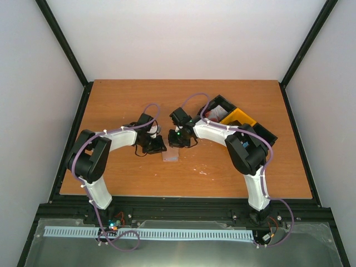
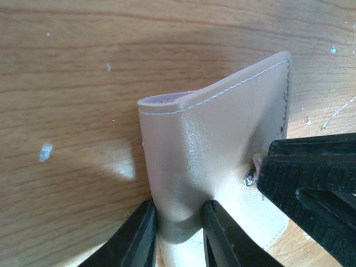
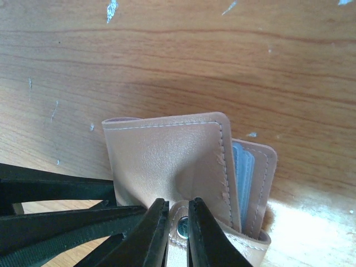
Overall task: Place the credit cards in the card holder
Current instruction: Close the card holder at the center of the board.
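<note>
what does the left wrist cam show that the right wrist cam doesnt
Only the left wrist view shows the left end effector pinching the card holder by its tan cover. Only the right wrist view shows the pale blue card slots inside, with the right end effector closed at the snap. Both show the tan cover, the snap and the wooden table.

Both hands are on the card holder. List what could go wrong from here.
1. The right hand pinches only the small snap tab of the card holder; it could slip off, or the tab could strain if the arms pull apart.
2. The left hand bends the card holder where it pinches it; it may spring shut once released.
3. The blue slots are barely exposed, and neither hand is free to fetch a card.
</note>
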